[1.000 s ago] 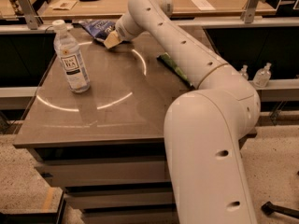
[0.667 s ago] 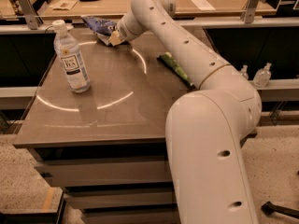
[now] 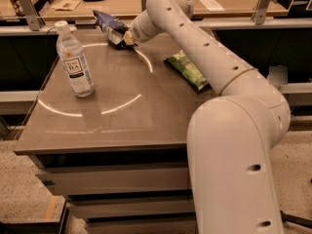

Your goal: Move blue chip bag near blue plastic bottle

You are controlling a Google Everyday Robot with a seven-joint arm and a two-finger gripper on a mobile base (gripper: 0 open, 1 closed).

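My gripper (image 3: 127, 37) is out at the far side of the counter (image 3: 122, 126), at the end of my arm's long reach, and it looks closed on the near end of the blue chip bag (image 3: 108, 24). The crumpled foil sticks out from the tip and slants up and away from me, toward the left of the camera view, so the bag's long axis runs on from the gripper toward the counter's far left edge. From that tilt I judge most of the bag is clear of the surface, though I cannot see whether its lower corner touches the counter just under the gripper. What matters for the move ahead is where the blue plastic bottle (image 3: 74, 62) lies from my gripper: off to the left in the camera view and nearer the camera, upright, white cap on top, well apart from the bag. Nothing stands between the two along that diagonal. Because the bag trails out on the bottle's side of the gripper, its free end will get there before the gripper does. I should therefore stop with the gripper short of the bottle, or that loose foil could knock into a tall bottle that would tip easily. The green chip bag (image 3: 187, 69) lies flat on the other side of the gripper, to the right in the view, beside my forearm and out of the way. I judge the grasp done and the carry toward the bottle as the step in hand.
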